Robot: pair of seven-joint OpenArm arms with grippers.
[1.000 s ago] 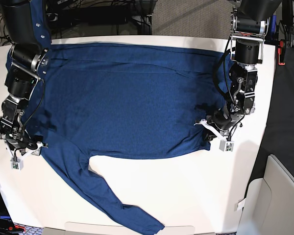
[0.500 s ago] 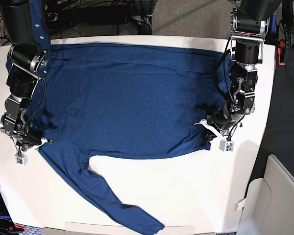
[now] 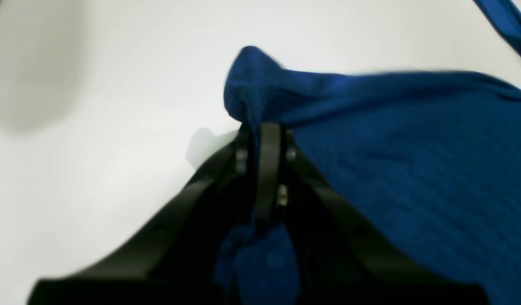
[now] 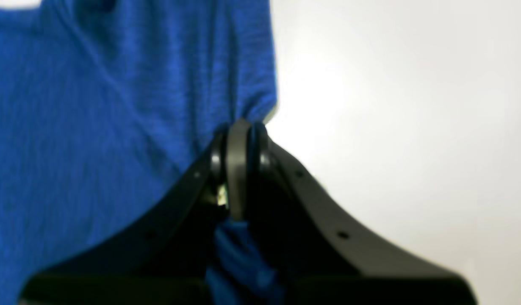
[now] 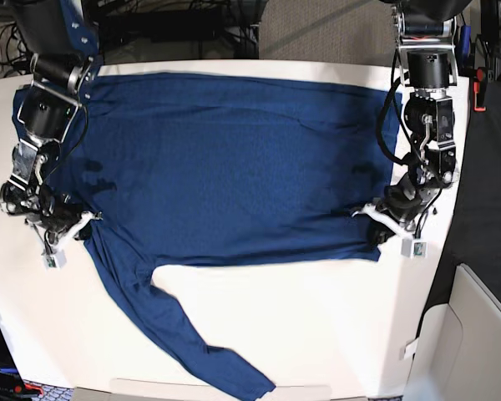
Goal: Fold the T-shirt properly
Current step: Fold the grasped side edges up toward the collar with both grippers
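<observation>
Navy knit of the T-shirt [image 5: 225,159] now lies tauter; left end effector [image 5: 392,224] and right end effector [image 5: 57,230], each clamped on its hem, have only just taken hold; smoothing looks nearly done.

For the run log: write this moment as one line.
left gripper: shut on T-shirt edge | right gripper: shut on T-shirt edge | table: T-shirt flat, one sleeve out
</observation>
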